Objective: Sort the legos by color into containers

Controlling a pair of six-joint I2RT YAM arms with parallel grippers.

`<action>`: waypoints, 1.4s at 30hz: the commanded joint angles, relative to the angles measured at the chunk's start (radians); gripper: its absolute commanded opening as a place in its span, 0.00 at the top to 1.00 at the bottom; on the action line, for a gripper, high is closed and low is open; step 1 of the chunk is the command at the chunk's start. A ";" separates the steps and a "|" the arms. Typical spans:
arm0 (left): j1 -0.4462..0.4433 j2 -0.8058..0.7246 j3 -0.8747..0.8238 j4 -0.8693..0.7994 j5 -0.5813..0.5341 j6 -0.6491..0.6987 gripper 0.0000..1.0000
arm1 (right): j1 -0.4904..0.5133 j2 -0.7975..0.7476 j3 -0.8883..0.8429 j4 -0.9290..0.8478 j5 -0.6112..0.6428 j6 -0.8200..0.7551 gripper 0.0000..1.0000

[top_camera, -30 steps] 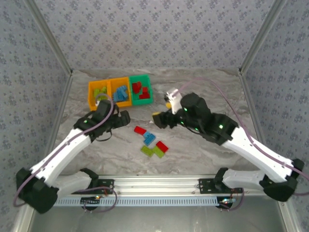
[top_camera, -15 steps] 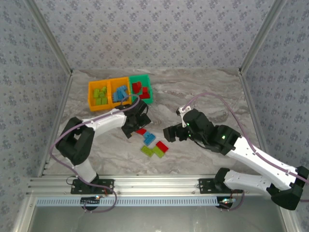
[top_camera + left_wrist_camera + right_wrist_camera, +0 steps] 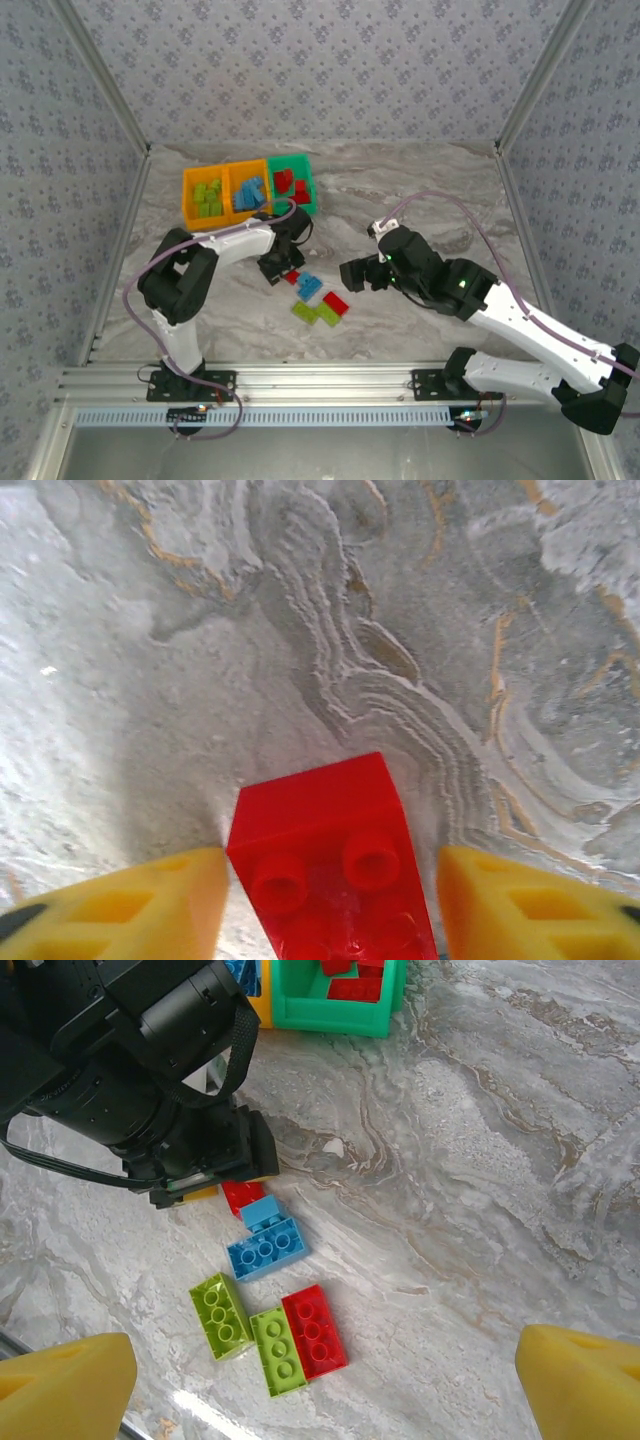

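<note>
Red brick (image 3: 335,870) lies on the marble surface (image 3: 150,730) between the spread fingers of my left end effector (image 3: 330,880); no pinch yet. Right end effector (image 3: 320,1355) hangs wide apart, empty. Risk: a light blue brick (image 3: 262,1210) touches the red one, so closing could drag it along or cock the grip. Versus half a second back, the left arm has dropped onto the brick and the right has barely shifted.
</note>
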 commanded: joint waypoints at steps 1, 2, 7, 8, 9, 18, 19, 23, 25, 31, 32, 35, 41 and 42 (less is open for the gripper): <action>-0.005 0.012 0.006 -0.003 0.015 0.026 0.53 | 0.003 -0.015 -0.029 0.008 -0.085 -0.035 0.00; -0.004 -0.001 0.004 0.004 0.012 0.041 0.57 | 0.002 -0.014 -0.035 0.020 -0.134 -0.048 0.00; 0.008 -0.084 0.010 0.042 -0.012 0.134 0.69 | 0.011 -0.016 -0.054 0.079 -0.294 -0.064 0.00; 0.012 -0.109 0.019 0.045 -0.025 0.157 0.70 | 0.015 -0.021 -0.054 0.108 -0.304 -0.063 0.00; 0.016 -0.130 0.031 0.054 -0.036 0.184 0.70 | 0.017 -0.025 -0.053 0.115 -0.298 -0.059 0.00; 0.100 -0.068 0.396 -0.037 -0.252 0.484 0.71 | 0.021 -0.085 -0.057 0.088 -0.155 -0.006 0.00; 0.111 -0.039 0.434 -0.028 -0.262 0.516 0.71 | 0.022 -0.088 -0.059 0.088 -0.150 0.001 0.00; 0.170 0.129 0.644 -0.049 -0.235 0.595 0.69 | 0.023 -0.106 -0.068 0.045 -0.129 0.024 0.00; 0.190 0.203 0.743 -0.069 -0.206 0.622 0.67 | 0.026 -0.116 -0.071 0.038 -0.120 0.032 0.00; 0.218 0.388 1.041 -0.152 -0.169 0.697 0.52 | 0.034 -0.138 -0.066 0.015 -0.089 0.058 0.00; 0.220 0.398 1.067 -0.166 -0.170 0.702 0.49 | 0.037 -0.139 -0.065 0.012 -0.087 0.060 0.00; 0.220 0.377 1.085 -0.183 -0.164 0.710 0.38 | 0.042 -0.142 -0.063 0.002 -0.074 0.062 0.00; 0.171 0.113 0.802 -0.101 -0.069 0.759 0.41 | 0.045 -0.138 -0.086 0.025 -0.042 0.052 0.00; 0.147 0.029 0.678 -0.054 -0.069 0.775 0.41 | 0.044 -0.136 -0.093 0.029 -0.036 0.049 0.00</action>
